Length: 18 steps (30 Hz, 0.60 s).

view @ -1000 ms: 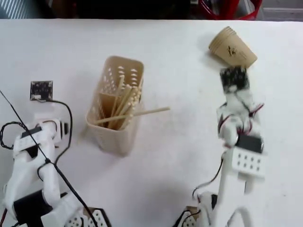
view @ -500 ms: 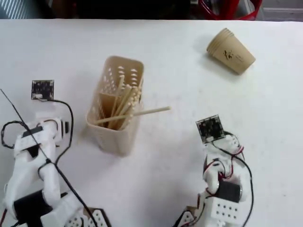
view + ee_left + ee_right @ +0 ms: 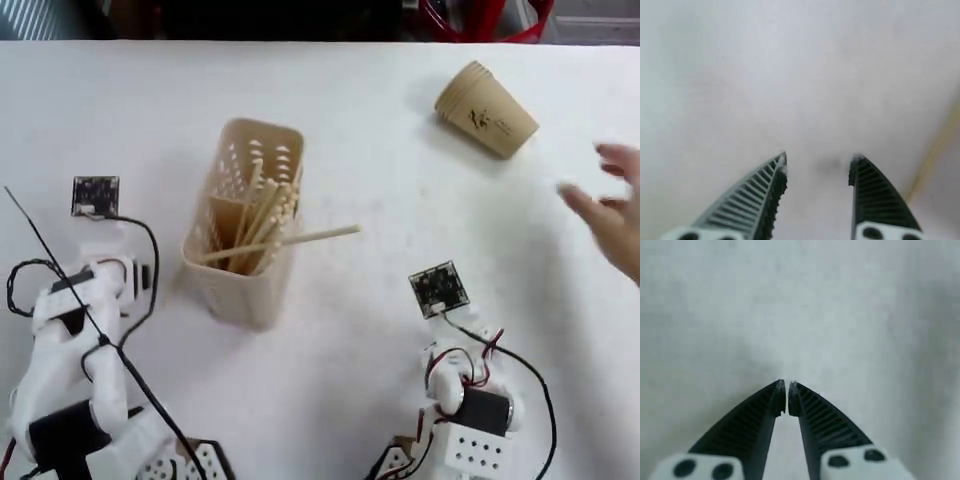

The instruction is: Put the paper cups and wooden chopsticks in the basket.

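a white table (image 3: 380, 150) is seen from above, with a dark strip of room beyond its far edge. two white robot arms are set at the near edge, the left arm (image 3: 70, 340) and the right arm (image 3: 465, 420) well apart. one beige perforated basket (image 3: 240, 295) is stood upright nearer the left arm. one nested stack of paper cups (image 3: 487, 110) is laid on its side at the far right, well apart from the basket; the number nested cannot be told. a bundle of wooden chopsticks (image 3: 262, 225) is held in the basket, with a single chopstick (image 3: 320, 236) jutting sideways over the rim. the left gripper (image 3: 819, 159) is spread apart and empty; the right gripper (image 3: 783, 386) is closed on nothing.
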### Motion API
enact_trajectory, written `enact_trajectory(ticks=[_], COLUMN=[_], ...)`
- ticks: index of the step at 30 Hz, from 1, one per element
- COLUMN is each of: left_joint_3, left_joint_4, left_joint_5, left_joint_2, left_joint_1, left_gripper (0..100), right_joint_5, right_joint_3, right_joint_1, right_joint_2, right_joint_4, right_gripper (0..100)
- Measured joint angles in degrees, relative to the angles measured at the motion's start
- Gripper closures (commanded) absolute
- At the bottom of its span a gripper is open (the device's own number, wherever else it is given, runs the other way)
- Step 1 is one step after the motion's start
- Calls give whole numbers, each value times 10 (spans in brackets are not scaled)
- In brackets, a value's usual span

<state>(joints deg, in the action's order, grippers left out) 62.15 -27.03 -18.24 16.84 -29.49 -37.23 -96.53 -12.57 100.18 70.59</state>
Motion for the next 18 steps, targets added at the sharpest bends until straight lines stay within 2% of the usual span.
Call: enact_trajectory(ticks=[8,18], left_joint_3=[-1,-2], left_joint_4=[-56,-64], left_joint_5=[2,1], left_joint_2=[0,1], left_joint_1=[10,10], left_gripper=[789,789], right_joint_5=[0,0], right_joint_3=[1,1], right_joint_1=[0,0], right_joint_2=[11,11], right_joint_4=[8,8], right_gripper=[973,973])
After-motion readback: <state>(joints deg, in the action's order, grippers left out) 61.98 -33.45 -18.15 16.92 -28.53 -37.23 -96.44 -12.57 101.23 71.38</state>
